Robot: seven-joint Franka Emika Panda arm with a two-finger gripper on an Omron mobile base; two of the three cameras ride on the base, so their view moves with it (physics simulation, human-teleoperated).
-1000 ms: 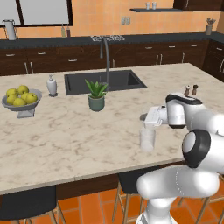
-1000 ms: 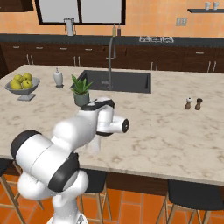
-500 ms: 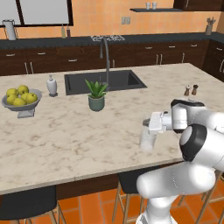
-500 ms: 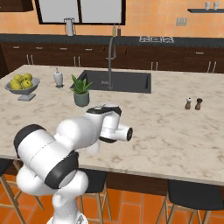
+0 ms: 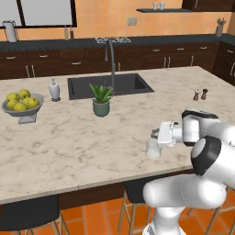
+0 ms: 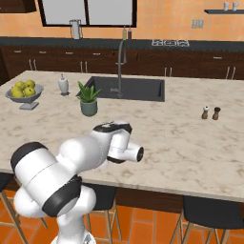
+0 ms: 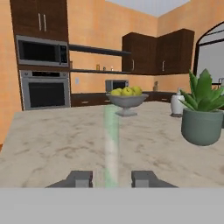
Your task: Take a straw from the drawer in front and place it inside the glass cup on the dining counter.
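The gripper (image 5: 156,134) hangs level over the near edge of the beige marble tabletop (image 5: 69,137), pointing along it toward the fruit bowl (image 5: 22,104). In the hand view a pale greenish straw (image 7: 111,144) stands upright between the two finger tips (image 7: 79,178), which sit apart on either side of it with a gap showing, so whether they grip it cannot be told. The glass cup (image 5: 153,148) stands on the tabletop just below the jaws, near that front edge, with the potted plant (image 5: 101,99) farther back by the sink (image 5: 110,85).

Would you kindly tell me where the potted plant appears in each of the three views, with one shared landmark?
Left base view: potted plant, just left of centre.
Right base view: upper left.
Hand view: right edge, close up.
Shared landmark: fruit bowl, left of the plant in all three.
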